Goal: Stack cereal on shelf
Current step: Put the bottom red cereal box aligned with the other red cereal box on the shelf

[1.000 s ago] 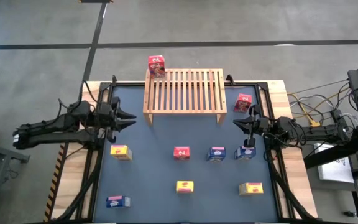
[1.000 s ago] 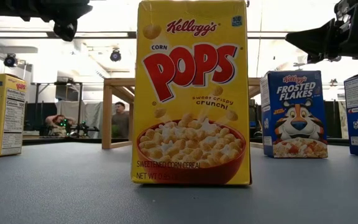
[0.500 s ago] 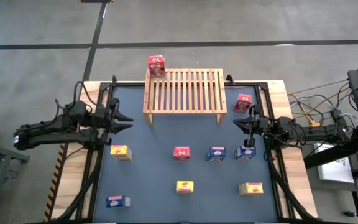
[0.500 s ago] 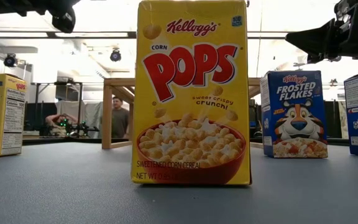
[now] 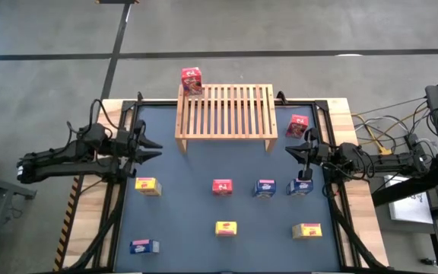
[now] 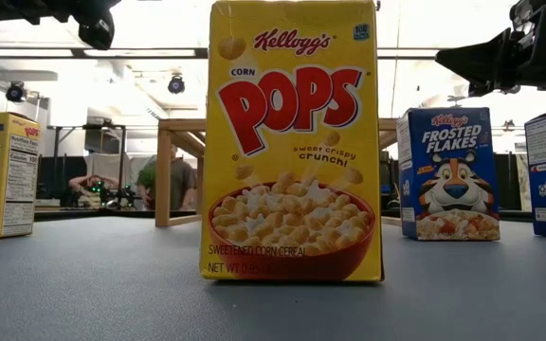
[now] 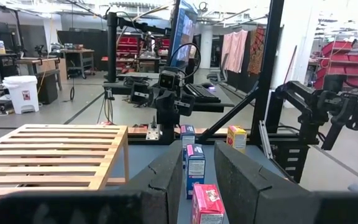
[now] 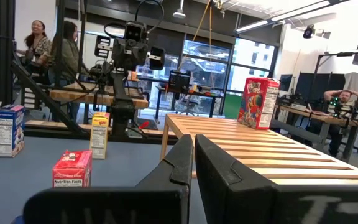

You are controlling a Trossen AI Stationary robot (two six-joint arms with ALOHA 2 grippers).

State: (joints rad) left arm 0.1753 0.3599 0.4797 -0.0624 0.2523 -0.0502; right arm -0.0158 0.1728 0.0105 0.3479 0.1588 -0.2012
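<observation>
Nine boxes in all, by my count. One red box (image 5: 192, 80) stands on the shelf's (image 5: 225, 111) far left corner, and another red (image 5: 298, 125) sits on the desk (image 5: 181, 213) just right of the shelf. The other seven are spread over the near half: a yellow (image 5: 147, 186), a red (image 5: 221, 186) and two blues (image 5: 265, 188) in a rough row, then a blue (image 5: 144, 246), a yellow (image 5: 226, 227) and a yellow (image 5: 306, 230) nearer the front.

You should expect them to be light, thin card that dents if you squeeze hard, and with glossy faces that may slip. Take each one across its narrow sides, low enough that it does not tip.

Your left claw (image 5: 152, 144) hovers left of the shelf, fingers slightly apart and holding nothing. Your right claw (image 5: 293, 151) hangs right of the shelf, above the row, fingers pressed together and empty.

Under the boxes lies a dark, flat mat that looks grippy enough. Mind the gaps between slats when you set a box down. Behind the desk is a busy workshop, with people (image 8: 37, 38) standing among benches.
</observation>
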